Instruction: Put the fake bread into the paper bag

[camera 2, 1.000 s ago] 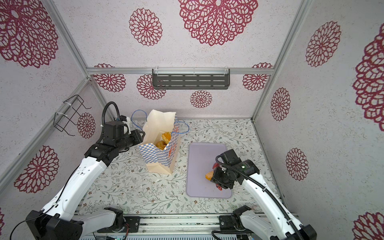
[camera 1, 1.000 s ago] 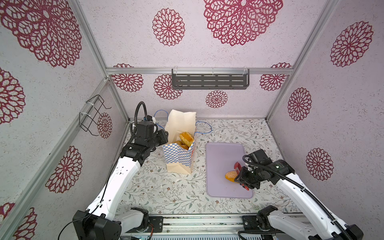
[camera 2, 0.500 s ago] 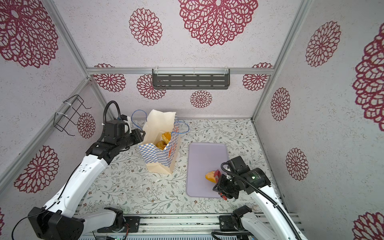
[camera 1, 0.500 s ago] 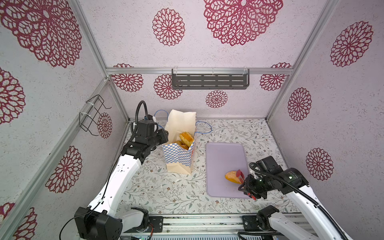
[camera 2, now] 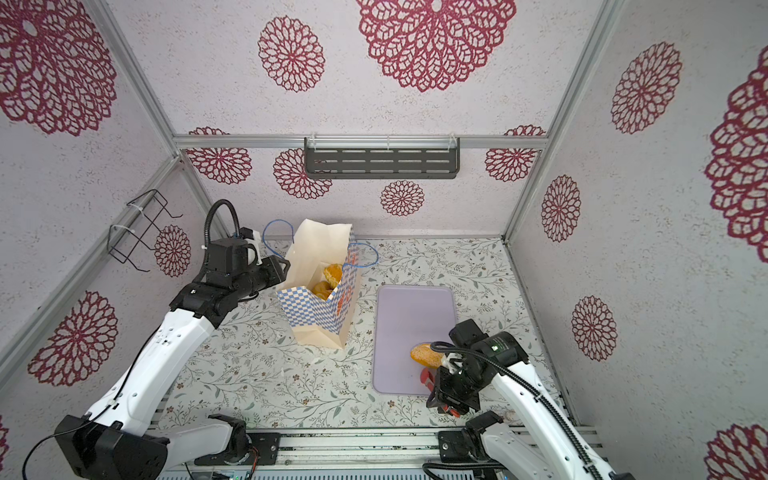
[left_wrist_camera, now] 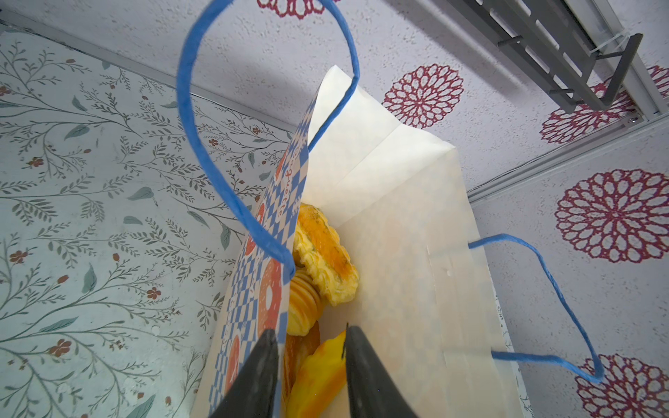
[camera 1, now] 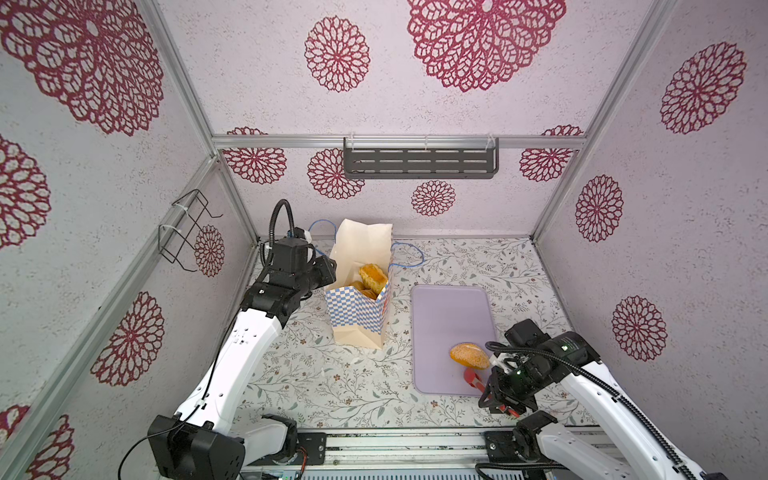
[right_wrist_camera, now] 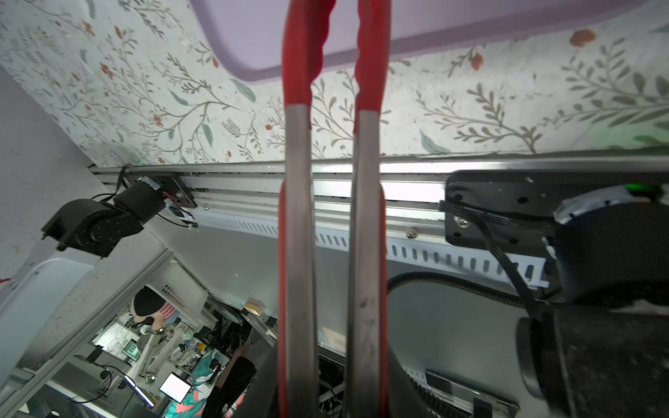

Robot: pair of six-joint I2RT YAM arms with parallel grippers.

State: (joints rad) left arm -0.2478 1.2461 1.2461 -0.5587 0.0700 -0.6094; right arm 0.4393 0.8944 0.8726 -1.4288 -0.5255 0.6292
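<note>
Nearest you, your right claw sits just off the near corner of the lilac tray, on the right arm's side. It is pressed together on the red tongs. In the right wrist view the two steel arms run out side by side with a narrow gap, and their red ends reach over the tray's near edge before leaving the view. In both top views a red tong end shows just on the near side of the oval bun; you cannot tell whether it touches. That bun is the one piece of fake bread outside the bag. It lies on the tray's near end, toward the right arm's side.

Farther back, near the tray on its left arm's side, the paper bag stands upright on the floral table with its mouth open. Several golden pastries are piled inside it.

Your left claw is at the bag's rim, on the side away from the tray. It is spread, with one dark finger against the outside of the checkered wall and the other inside, above the pastries. You cannot tell whether the paper is pinched. One of the blue cord handles loops up from that wall.

Farthest from the tray, a grey shelf hangs on the rear wall.
</note>
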